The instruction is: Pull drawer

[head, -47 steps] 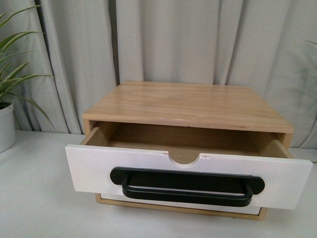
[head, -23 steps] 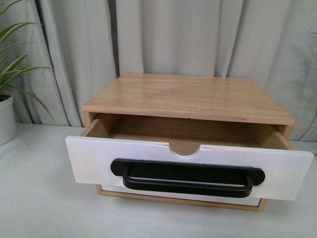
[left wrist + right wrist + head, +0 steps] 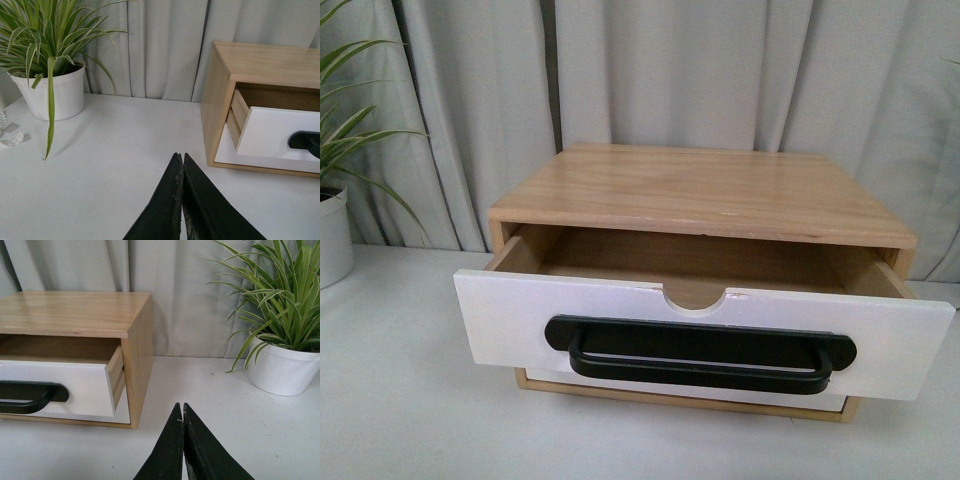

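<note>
The drawer [image 3: 510,320] stands pulled partway out of a light wood cabinet [image 3: 700,195]; its white front carries a long black bar handle [image 3: 700,356] and a semicircular notch in the top edge. Its inside looks bare. Neither gripper shows in the front view. In the left wrist view my left gripper [image 3: 180,157] is shut with nothing in it, over the white table, apart from the drawer [image 3: 272,132]. Seen from the right wrist, my right gripper [image 3: 181,407] is likewise shut on nothing, off to the cabinet's other side, clear of the drawer [image 3: 80,385].
A plain white lower drawer front [image 3: 225,152] sits beneath the pulled one. Potted plants in white pots [image 3: 52,92] [image 3: 280,367] stand at either side of the cabinet. Grey curtains [image 3: 650,70] hang behind. White table [image 3: 410,420] spreads in front.
The cabinet and drawer sit slightly higher in the front view than a second ago, the plant pot at the left edge too; the drawer's opening looks the same.
</note>
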